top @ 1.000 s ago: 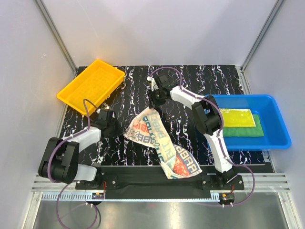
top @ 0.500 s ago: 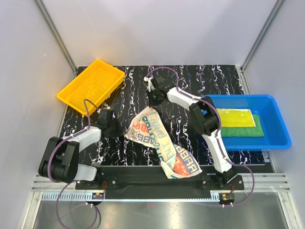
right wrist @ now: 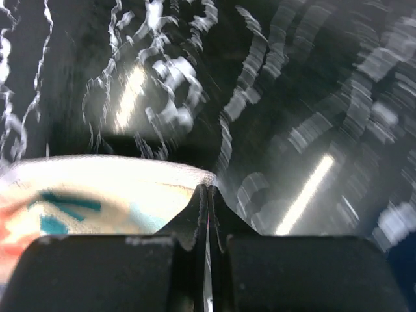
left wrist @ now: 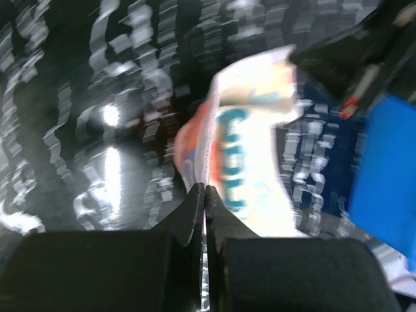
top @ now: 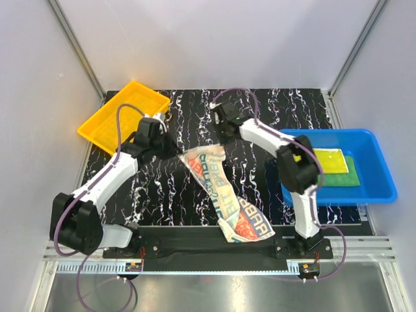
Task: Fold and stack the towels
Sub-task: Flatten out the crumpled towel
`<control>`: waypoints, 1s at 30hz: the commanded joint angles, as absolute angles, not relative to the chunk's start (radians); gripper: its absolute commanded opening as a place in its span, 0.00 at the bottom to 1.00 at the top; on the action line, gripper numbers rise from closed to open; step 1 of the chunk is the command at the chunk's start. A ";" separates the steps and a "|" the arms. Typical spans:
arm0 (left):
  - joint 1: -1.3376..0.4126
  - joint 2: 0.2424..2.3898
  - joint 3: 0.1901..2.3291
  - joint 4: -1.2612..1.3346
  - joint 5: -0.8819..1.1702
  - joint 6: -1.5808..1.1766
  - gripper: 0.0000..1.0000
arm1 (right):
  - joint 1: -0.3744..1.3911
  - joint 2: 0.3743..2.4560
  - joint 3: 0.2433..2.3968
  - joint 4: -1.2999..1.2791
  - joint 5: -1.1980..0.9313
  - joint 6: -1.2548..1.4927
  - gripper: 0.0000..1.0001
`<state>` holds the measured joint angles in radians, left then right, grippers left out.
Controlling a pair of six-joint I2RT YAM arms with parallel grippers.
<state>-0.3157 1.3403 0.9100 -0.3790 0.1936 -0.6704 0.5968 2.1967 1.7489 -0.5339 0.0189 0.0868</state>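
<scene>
The white and teal towel (top: pixel 224 195) with red-orange letters runs from mid-table down to the near edge. Its far end is raised and stretched between both grippers. My left gripper (top: pixel 177 154) is shut on the towel's far left corner; the left wrist view shows the cloth (left wrist: pixel 257 162) pinched at the gripper's tips (left wrist: pixel 205 188). My right gripper (top: pixel 223 142) is shut on the far right corner, and the right wrist view shows the towel's edge (right wrist: pixel 97 195) caught in the gripper's tips (right wrist: pixel 207 188). A yellow towel (top: pixel 327 159) lies folded on a green towel (top: pixel 341 177).
The yellow and green towels rest inside a blue bin (top: pixel 389 188) at the right edge of the table. A yellow tray (top: pixel 123 117) stands at the far left corner. The table top is black with white streaks, with grey walls around it.
The right gripper has shut on the towel's far right corner. The left arm has swung away from the near side with its corner, and the towel's far end now hangs raised between them.
</scene>
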 commanded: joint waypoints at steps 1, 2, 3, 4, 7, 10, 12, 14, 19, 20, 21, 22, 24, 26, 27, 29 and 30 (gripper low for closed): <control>-0.353 1.276 1.044 -0.437 0.233 -0.577 0.00 | 0.578 1.898 1.642 -0.525 0.153 0.150 0.00; -0.357 1.270 1.096 -0.440 0.260 -0.557 0.00 | 0.571 1.806 1.611 -0.522 0.170 0.169 0.00; -0.360 1.269 1.121 -0.445 0.277 -0.536 0.00 | 0.565 1.758 1.577 -0.519 0.190 0.187 0.00; -0.362 1.269 1.147 -0.446 0.299 -0.485 0.00 | 0.549 1.711 1.516 -0.497 0.198 0.207 0.00; -0.365 1.292 1.277 -0.486 0.347 -0.407 0.00 | 0.543 1.522 1.427 -0.416 0.178 0.206 0.00; -0.373 1.321 1.394 -0.486 0.416 -0.362 0.00 | 0.543 1.398 1.440 -0.378 0.163 0.177 0.00; -0.377 1.356 1.474 -0.520 0.416 -0.333 0.00 | 0.542 1.342 1.463 -0.351 0.175 0.146 0.00; -0.377 1.406 1.616 -0.561 0.390 -0.310 0.00 | 0.543 1.310 1.477 -0.299 0.184 0.080 0.00; -0.376 1.508 1.879 -0.670 0.327 -0.247 0.00 | 0.540 1.351 1.629 -0.342 0.230 0.005 0.00; -0.376 1.534 1.946 -0.681 0.278 -0.241 0.00 | 0.538 1.364 1.643 -0.336 0.230 0.005 0.00; -0.377 1.545 1.975 -0.690 0.258 -0.235 0.00 | 0.538 1.365 1.660 -0.322 0.227 0.005 0.00; -0.376 1.554 1.996 -0.687 0.243 -0.224 0.00 | 0.537 1.368 1.669 -0.290 0.233 -0.033 0.00; -0.374 1.581 2.066 -0.677 0.210 -0.216 0.00 | 0.526 1.405 1.731 -0.272 0.230 -0.055 0.00; -0.374 1.624 2.158 -0.680 0.203 -0.207 0.00 | 0.520 1.456 1.781 -0.256 0.210 -0.090 0.00; -0.373 1.641 2.187 -0.689 0.199 -0.198 0.00 | 0.515 1.471 1.827 -0.253 0.209 -0.100 0.00; -0.374 1.695 2.262 -0.715 0.186 -0.189 0.00 | 0.496 1.512 1.877 -0.264 0.187 -0.101 0.00; -0.374 1.709 2.322 -0.742 0.181 -0.183 0.00 | 0.495 1.519 1.908 -0.270 0.183 -0.101 0.00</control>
<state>-0.3756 1.6680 2.1925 -0.7128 0.2298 -0.2249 0.5144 1.4990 1.8149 -0.3191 0.1917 -0.0563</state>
